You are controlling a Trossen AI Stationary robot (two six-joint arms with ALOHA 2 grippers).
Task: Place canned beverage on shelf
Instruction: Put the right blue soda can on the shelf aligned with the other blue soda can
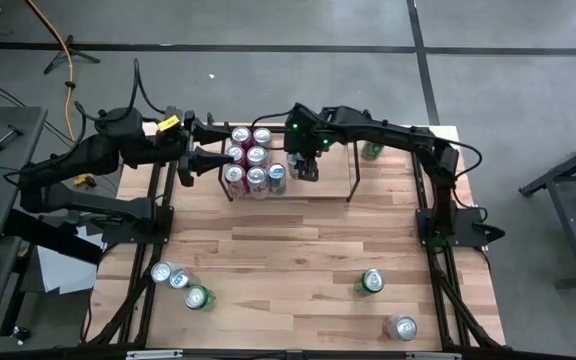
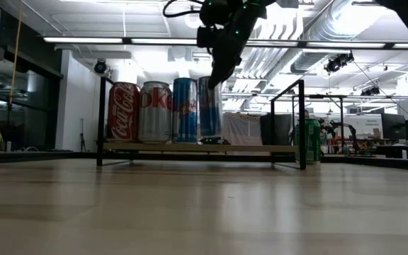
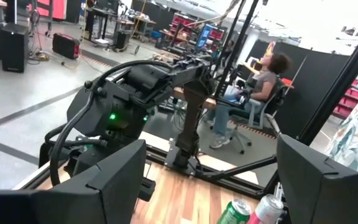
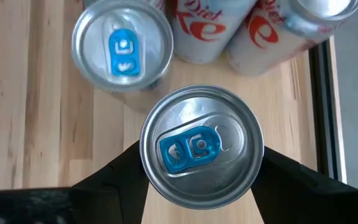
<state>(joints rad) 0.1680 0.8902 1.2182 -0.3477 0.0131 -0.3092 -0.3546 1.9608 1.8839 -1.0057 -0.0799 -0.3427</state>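
Observation:
The shelf (image 1: 313,192), a low rack of black rods on a wood base, stands at the table's far middle. Several cans stand on its left part: red Coca-Cola (image 2: 124,111), Diet Coke (image 2: 154,111) and a blue can (image 2: 185,110). My right gripper (image 1: 305,168) is over the shelf, shut on a silver-and-blue can (image 4: 202,146) with a blue tab, just right of the others (image 2: 209,110). My left gripper (image 1: 218,146) hovers open and empty at the shelf's left end (image 3: 210,180). My right gripper pinches the can's upper wall just below the rim (image 4: 149,163) between its two fingers, one on each side. The fingers come from above, pointing down. The can stands upright, and in the low view its bottom (image 2: 209,138) is slightly higher than those of the other cans on the shelf base.
A green can (image 1: 372,150) stands behind the shelf's right end. Three loose cans (image 1: 179,279) lie near the table's near left; a green one (image 1: 371,281) and a silver one (image 1: 403,327) are at the near right. A person (image 3: 260,81) sits beyond the table.

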